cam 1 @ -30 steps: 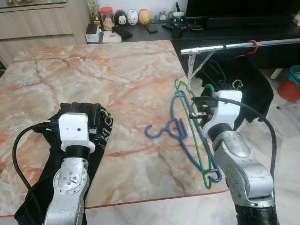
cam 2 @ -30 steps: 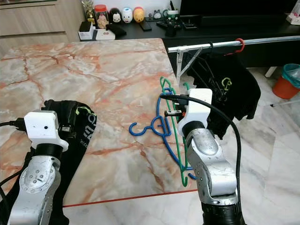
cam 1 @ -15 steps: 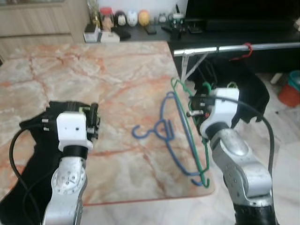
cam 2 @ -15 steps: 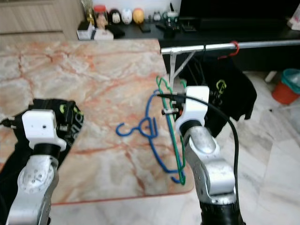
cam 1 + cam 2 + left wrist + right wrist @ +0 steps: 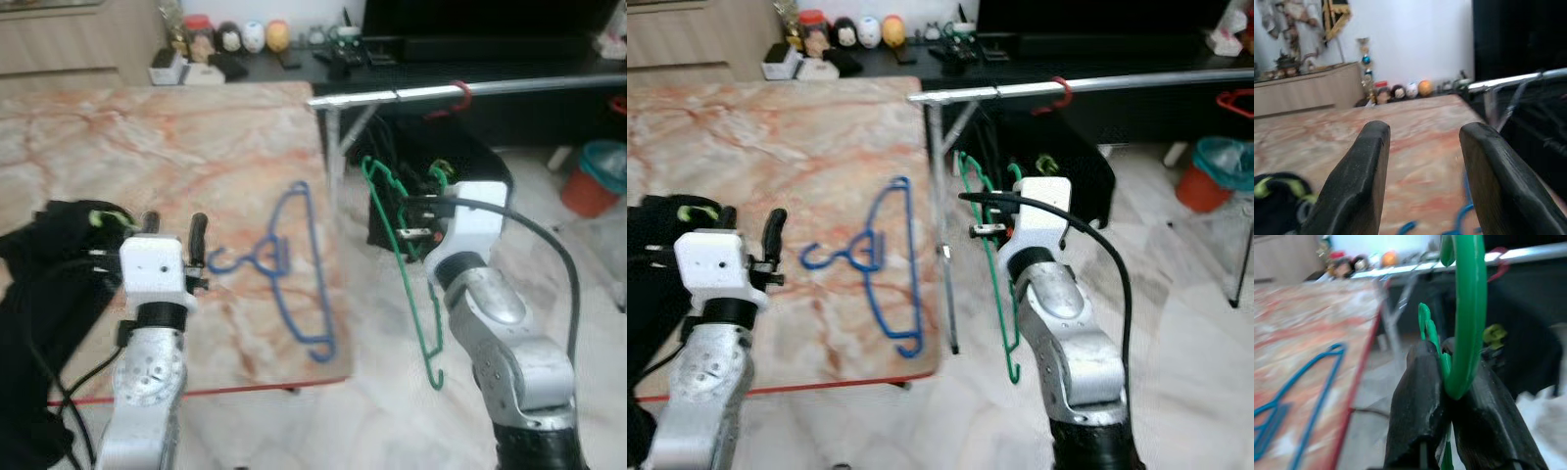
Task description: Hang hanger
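Since a second ago the thin green plastic hanger (image 5: 402, 255) has come off the pink-veined marble table (image 5: 147, 157) and now hangs in the air past the table's right edge, over the pale tiled floor (image 5: 588, 264), carried there by the right gripper (image 5: 1449, 396). Its two black fingers (image 5: 1418, 401) are pressed together on the green wire just below the hook, as the right wrist view shows plainly. The hanger's long body trails back beside the silver forearm, its near end curling in the air at about table height (the whole scene has also swung sideways, so the camera has turned too).

Left behind on the marble is the blue plastic hanger (image 5: 284, 269), lying flat near the table's right edge, hook pointing toward the left gripper (image 5: 173, 233). That gripper hovers above the table with its fingers (image 5: 1359, 181) held apart and nothing between them. At the robot's far left a black garment with yellow-green trim (image 5: 59, 220) lies bunched on the table; whatever is printed on it is too blurred to read.

Beyond the green hanger runs a silver metal clothes rail (image 5: 441, 91), with a red hook (image 5: 454, 98) already over it and a black garment with a yellow-green logo (image 5: 1058, 171) hanging below. The green hanger sits lower than the rail and apart from it. Small round figurines (image 5: 250, 36) line a dark cabinet at the back, and an orange bucket (image 5: 591, 178) stands on the floor at far right.
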Robot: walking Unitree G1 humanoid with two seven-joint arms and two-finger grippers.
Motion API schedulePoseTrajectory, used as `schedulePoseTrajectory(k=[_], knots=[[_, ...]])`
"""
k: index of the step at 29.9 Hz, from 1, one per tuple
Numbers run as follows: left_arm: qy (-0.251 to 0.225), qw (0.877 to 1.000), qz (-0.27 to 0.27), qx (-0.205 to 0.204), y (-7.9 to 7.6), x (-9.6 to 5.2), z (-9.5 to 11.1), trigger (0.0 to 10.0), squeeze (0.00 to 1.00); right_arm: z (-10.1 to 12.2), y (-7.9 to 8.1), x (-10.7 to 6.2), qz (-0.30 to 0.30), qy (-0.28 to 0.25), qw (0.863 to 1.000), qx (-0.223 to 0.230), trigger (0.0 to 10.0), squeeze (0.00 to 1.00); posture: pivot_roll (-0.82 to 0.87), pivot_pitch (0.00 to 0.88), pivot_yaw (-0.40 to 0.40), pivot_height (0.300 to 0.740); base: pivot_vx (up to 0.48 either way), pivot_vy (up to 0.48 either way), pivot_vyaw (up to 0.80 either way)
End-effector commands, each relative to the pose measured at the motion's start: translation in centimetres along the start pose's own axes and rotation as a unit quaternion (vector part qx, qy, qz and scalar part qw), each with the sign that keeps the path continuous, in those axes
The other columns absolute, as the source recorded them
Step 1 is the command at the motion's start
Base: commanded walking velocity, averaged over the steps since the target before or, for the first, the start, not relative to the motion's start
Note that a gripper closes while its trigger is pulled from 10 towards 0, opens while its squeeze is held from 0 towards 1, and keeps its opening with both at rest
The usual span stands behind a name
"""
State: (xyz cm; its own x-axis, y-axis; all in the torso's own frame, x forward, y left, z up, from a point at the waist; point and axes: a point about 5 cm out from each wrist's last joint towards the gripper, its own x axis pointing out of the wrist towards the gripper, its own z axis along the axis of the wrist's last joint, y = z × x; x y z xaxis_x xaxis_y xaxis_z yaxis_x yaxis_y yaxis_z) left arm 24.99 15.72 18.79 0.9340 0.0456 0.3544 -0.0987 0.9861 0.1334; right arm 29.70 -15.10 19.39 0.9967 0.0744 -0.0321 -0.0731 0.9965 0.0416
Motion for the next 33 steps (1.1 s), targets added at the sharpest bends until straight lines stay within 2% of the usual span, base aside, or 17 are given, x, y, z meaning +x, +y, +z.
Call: schedulePoseTrajectory(k=[1,33], knots=[[-0.005,1.0,0.009,0.014,0.6,0.0,0.2,10.0,0.0,0.4,0.7,0.0,0.012,-0.01,1.0,0.003,10.0,0.0,0.07,0.093,-0.015,0.74,0.0,-0.315,0.0],[0.005,1.0,-0.004,0.01,0.4,0.2,-0.5,10.0,0.0,-0.8,-0.8,0.1,-0.011,-0.025,1.0,-0.011,10.0,0.0,0.06,0.092,-0.015,0.74,0.0,-0.316,0.0]])
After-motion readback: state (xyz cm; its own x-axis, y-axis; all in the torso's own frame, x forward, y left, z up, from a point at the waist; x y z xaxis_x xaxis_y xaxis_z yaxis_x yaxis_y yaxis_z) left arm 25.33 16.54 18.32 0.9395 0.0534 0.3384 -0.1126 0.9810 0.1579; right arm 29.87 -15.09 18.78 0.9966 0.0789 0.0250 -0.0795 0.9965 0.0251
